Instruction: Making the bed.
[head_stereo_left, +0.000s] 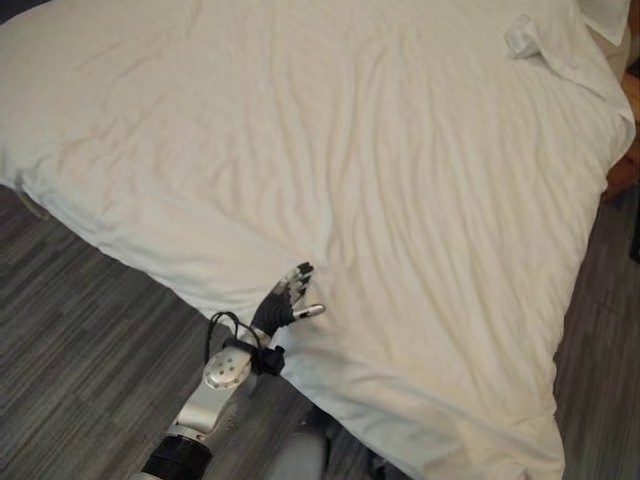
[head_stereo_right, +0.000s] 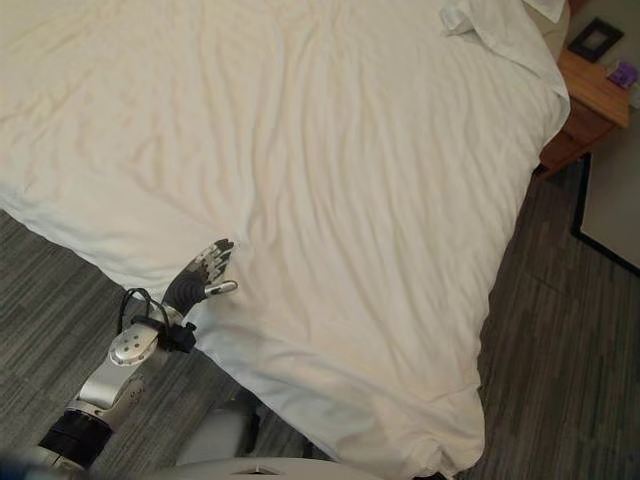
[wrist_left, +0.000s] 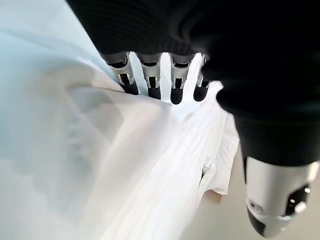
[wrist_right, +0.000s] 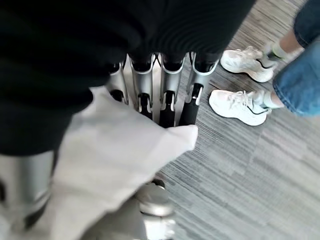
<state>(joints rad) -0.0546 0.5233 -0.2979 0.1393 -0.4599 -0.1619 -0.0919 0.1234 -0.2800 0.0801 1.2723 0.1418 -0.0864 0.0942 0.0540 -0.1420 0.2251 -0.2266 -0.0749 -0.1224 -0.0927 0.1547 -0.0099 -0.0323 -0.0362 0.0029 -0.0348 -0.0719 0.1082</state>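
White duvet (head_stereo_left: 380, 180) covers the bed; left hand (head_stereo_left: 290, 300) straight-fingered on its edge; right hand (wrist_right: 150, 95) opens against cloth; grey carpet (head_stereo_right: 560, 330).

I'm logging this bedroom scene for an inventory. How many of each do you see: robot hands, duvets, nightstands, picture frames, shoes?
Robot hands: 2, the left robot hand and the right robot hand
White duvet: 1
Wooden nightstand: 1
Black picture frame: 1
White shoes: 2, near shoe and far shoe
Total: 7
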